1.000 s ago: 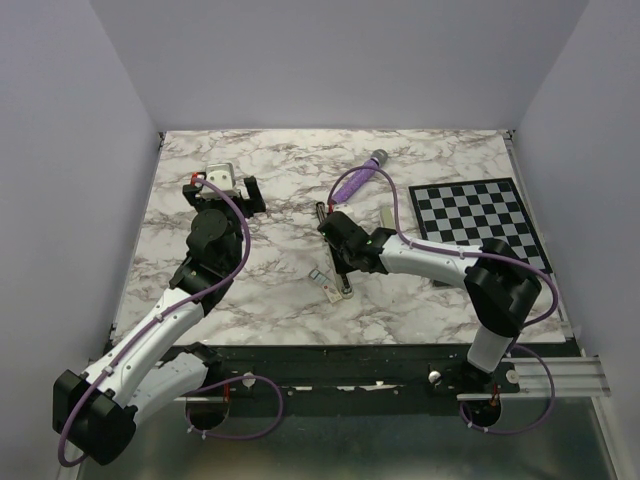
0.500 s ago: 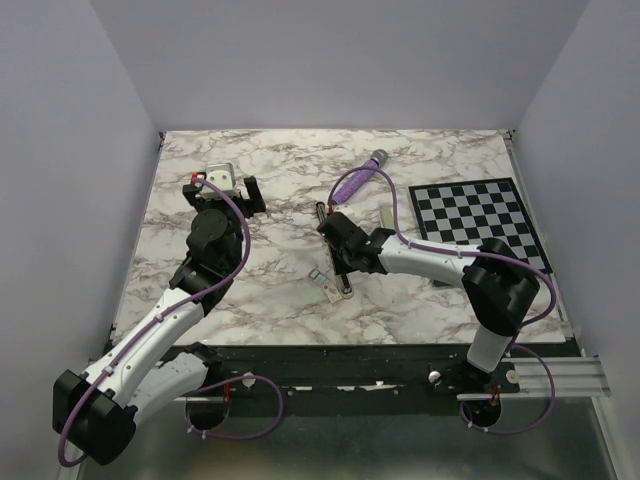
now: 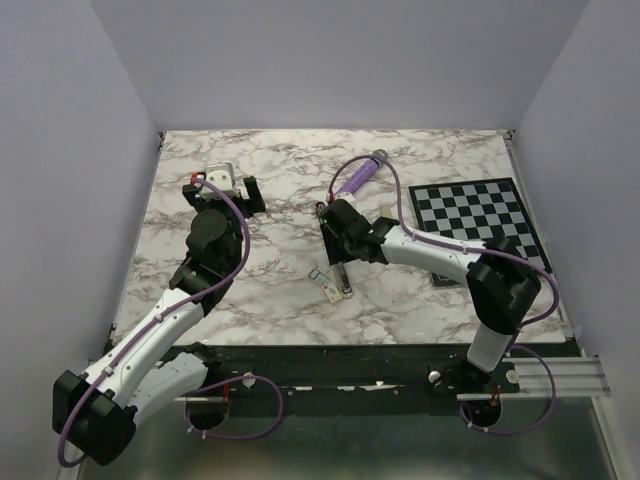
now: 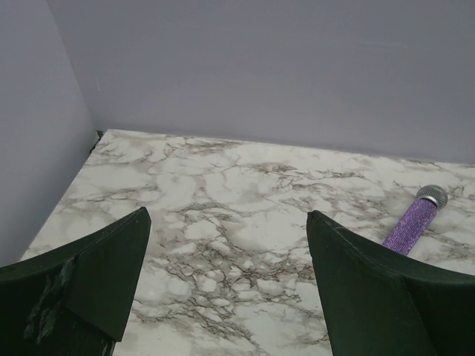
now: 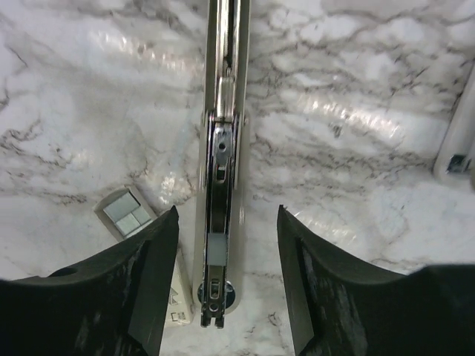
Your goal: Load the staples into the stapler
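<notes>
Your stapler (image 5: 223, 141) lies opened flat, rail up, with the staples (image 5: 125, 213) just to its left. The right gripper (image 5: 227, 215) straddles it, jaws apart and holding nothing. Descend off-centre and a finger could skew the stapler or scatter the staples. The left gripper (image 4: 228, 222) is wide open and empty, well away from the stapler.

White surface (image 3: 270, 180) marbled with grey veins. Between the right tool's (image 5: 228, 211) black fingers, the stapler (image 5: 223, 148) shows beige-grey sides and a dark, shiny metal rail. Beside its left finger, the staples (image 5: 126, 215) are grey in a cream-white box. Beyond the tool lies a glittery purple cylinder (image 3: 357, 178) with a grey tip; to its right, a black-and-white checkerboard (image 3: 480, 215).
</notes>
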`<action>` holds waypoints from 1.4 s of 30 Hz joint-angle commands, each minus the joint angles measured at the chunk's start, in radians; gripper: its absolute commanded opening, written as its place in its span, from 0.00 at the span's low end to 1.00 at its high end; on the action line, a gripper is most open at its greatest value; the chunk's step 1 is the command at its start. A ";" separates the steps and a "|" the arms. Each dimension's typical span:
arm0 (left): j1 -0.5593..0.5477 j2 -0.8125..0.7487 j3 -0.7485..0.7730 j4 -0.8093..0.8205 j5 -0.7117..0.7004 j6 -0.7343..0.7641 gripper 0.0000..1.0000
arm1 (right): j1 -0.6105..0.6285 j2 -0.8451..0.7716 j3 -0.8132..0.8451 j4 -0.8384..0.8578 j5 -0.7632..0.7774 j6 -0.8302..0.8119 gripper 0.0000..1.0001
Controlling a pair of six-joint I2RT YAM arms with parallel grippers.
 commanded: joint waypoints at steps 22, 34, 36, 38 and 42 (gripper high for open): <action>-0.008 0.026 0.031 -0.049 0.120 -0.088 0.94 | -0.157 0.488 0.738 -0.297 -0.122 -0.190 0.69; -0.103 0.132 0.063 -0.430 0.309 -0.600 0.95 | -0.176 0.651 0.887 -0.294 -0.121 -0.207 0.66; -0.145 0.150 0.034 -0.444 0.312 -0.640 0.96 | -0.179 0.662 0.893 -0.292 -0.130 -0.207 0.64; -0.200 0.184 0.022 -0.448 0.305 -0.685 0.96 | -0.180 0.673 0.892 -0.285 -0.133 -0.209 0.58; -0.240 0.245 -0.009 -0.447 0.314 -0.757 0.97 | -0.186 0.662 0.870 -0.263 -0.121 -0.209 0.37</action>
